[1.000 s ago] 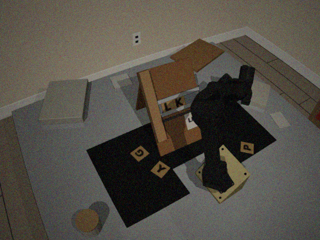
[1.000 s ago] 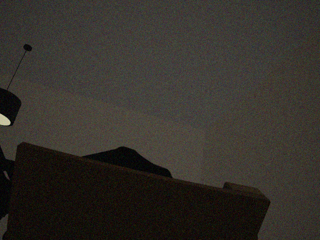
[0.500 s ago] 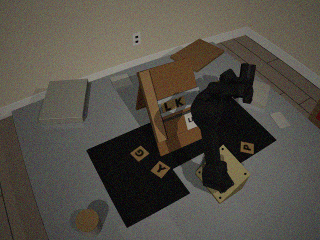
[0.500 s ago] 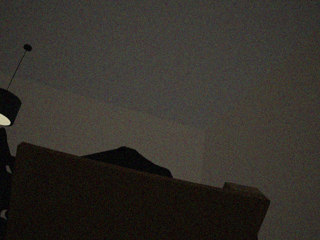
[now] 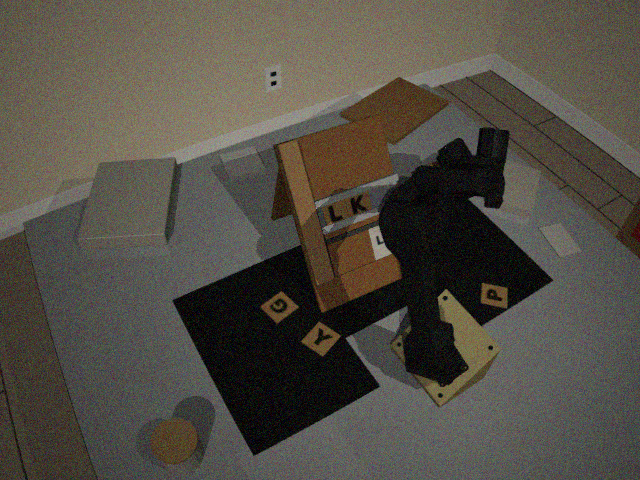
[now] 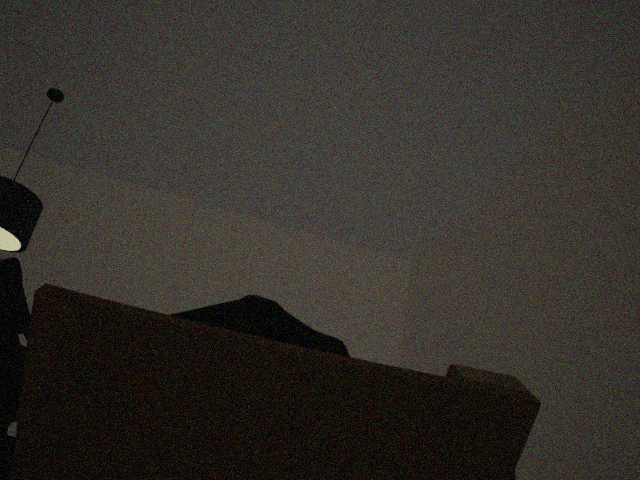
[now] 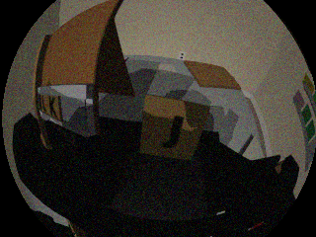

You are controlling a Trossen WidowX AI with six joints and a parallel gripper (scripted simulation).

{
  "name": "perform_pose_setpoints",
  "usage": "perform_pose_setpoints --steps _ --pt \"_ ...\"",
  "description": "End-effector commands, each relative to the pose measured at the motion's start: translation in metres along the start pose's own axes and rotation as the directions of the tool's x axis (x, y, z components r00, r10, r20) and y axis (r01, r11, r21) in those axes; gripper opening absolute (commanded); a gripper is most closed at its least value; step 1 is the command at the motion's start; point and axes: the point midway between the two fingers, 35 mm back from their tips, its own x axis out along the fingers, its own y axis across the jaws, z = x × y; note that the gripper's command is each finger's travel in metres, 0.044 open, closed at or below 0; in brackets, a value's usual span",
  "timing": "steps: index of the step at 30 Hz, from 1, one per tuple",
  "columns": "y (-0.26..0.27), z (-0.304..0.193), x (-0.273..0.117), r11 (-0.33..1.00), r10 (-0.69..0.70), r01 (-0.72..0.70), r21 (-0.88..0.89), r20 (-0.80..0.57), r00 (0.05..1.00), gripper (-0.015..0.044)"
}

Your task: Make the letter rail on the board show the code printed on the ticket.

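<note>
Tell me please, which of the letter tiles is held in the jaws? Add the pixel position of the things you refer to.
The J tile [image 7: 166, 140]: it is gripped in the jaws, while L [image 5: 334, 212] and K [image 5: 358, 204] sit in the rail and G, Y and P lie on black mats.

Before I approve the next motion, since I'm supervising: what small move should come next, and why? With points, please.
Probably bring the J tile [image 7: 170, 129] level with the rail's [image 5: 355, 183] [image 7: 69, 91] open end: the gripper holds it outside the rail, where L [image 5: 334, 213] and K [image 5: 358, 204] [image 7: 55, 108] already sit.
</note>
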Motion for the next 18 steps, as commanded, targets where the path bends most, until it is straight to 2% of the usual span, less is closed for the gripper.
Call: perform_pose_setpoints --steps 1,18 --pt "0.0032 -0.0032 0.0015 1.0 0.004 -0.004 0.009 -0.004 1.0 0.0" --pt "0.0117 -0.0041 0.0019 1.0 0.005 -0.005 0.009 -0.004 1.0 0.0"
